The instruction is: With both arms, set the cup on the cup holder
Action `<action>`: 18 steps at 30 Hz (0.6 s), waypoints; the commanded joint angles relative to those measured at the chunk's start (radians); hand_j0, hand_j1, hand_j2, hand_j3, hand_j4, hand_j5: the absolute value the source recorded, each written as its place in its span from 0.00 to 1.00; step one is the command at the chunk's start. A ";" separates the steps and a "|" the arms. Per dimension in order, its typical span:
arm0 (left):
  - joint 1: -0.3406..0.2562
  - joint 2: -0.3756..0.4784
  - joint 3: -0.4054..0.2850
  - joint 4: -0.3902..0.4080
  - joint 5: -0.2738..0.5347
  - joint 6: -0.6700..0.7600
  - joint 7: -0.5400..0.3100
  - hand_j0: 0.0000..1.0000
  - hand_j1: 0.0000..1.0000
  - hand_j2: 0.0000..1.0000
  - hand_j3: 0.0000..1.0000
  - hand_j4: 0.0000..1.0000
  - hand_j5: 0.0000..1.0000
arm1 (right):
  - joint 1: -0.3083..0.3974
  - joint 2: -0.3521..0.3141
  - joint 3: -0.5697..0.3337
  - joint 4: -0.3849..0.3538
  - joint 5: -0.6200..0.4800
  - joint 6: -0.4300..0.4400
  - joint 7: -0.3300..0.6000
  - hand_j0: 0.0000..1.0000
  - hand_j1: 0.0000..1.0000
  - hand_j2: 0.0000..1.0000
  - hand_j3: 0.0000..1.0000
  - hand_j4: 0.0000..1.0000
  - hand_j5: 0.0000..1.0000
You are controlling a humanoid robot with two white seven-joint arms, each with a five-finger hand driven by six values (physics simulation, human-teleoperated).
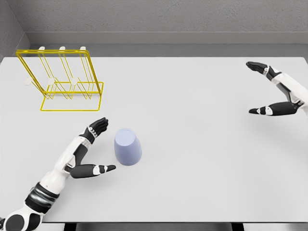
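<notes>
The lavender cup (127,147) is seen upside down, axis vertical, just at three o'clock of the open, empty left hand (90,150).

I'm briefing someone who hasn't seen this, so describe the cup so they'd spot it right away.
On the white table, look about midway back, left of centre. The cup stands just right of the thumb and fingers of the open left hand. It's the only solid lavender thing; the yellow wire cup holder sits behind.

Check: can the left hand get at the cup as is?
Probably yes. The left hand is open right beside the cup, thumb and fingers opening toward it, nothing between them.
</notes>
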 commanded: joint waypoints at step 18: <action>-0.015 -0.063 -0.001 0.023 -0.008 0.094 -0.003 1.00 1.00 1.00 1.00 1.00 1.00 | -0.006 -0.084 0.037 -0.025 -0.005 -0.002 0.000 1.00 1.00 1.00 1.00 1.00 1.00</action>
